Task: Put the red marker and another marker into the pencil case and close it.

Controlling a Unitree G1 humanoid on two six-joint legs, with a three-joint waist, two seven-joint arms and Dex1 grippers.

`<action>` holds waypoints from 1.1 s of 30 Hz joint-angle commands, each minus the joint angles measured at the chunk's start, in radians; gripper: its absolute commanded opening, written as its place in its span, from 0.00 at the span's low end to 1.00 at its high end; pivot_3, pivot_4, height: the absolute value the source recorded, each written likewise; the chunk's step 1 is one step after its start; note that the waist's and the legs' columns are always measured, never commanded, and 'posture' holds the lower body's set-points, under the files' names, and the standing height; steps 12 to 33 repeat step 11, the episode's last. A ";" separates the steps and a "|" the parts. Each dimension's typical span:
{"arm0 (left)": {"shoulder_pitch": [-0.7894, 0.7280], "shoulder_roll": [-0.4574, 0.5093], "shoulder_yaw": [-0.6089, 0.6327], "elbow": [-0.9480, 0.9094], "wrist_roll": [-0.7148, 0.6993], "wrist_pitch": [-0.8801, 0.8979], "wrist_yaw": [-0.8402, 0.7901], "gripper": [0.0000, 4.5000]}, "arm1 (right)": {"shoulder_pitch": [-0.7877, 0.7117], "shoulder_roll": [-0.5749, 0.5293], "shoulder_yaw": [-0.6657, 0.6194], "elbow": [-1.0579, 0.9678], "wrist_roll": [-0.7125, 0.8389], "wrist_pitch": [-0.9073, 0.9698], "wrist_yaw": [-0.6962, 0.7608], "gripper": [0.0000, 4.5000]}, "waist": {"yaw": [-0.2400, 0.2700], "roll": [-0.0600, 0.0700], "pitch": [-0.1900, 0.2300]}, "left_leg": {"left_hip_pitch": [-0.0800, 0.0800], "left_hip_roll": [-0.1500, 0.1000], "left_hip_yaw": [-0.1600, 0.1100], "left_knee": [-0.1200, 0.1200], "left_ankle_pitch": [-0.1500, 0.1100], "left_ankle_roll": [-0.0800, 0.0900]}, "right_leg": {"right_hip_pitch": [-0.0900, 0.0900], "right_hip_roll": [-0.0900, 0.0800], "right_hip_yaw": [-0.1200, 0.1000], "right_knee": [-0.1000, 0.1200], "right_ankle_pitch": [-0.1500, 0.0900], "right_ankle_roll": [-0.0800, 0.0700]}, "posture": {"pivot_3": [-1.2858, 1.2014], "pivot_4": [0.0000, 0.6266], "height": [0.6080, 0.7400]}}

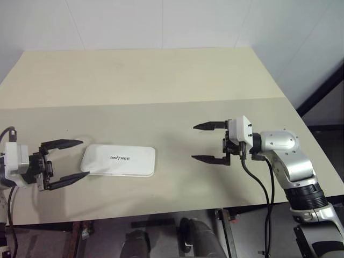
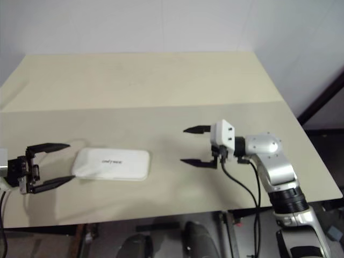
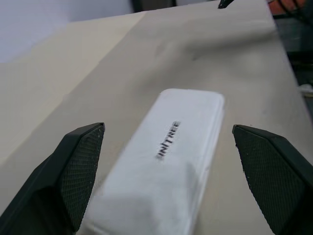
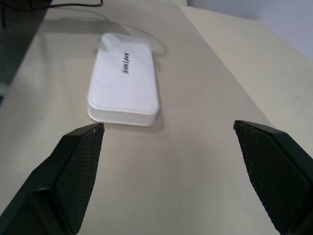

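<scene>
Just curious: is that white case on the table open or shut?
Shut. The pencil case lies flat, lid up with its lettering facing up, no gap showing.

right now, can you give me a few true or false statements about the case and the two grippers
1. The pencil case lies on the table with its lid shut. True.
2. The left gripper is clamped on the case. False: its fingers stand open at the case's end, and neither is closed on it.
3. The right gripper is open and holds nothing. True.
4. The right gripper rests on top of the case. False: it is off to the case's right, with bare table between them.
5. The case's lid bears dark lettering. True.
</scene>
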State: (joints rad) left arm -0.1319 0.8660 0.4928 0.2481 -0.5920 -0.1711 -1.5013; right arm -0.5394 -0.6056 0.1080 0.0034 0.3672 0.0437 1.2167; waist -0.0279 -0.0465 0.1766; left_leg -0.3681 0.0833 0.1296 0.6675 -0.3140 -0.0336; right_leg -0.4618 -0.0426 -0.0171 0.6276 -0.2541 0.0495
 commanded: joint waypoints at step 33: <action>-0.080 0.014 -0.065 0.020 -0.066 0.041 -0.057 0.99 | 0.063 -0.004 -0.049 -0.122 -0.005 0.012 -0.096 1.00 | -0.001 0.000 0.000 | -0.001 0.000 0.000 0.000 0.000 0.000 | 0.000 0.000 0.000 0.000 0.000 0.000 | 0.52 0.24 1.00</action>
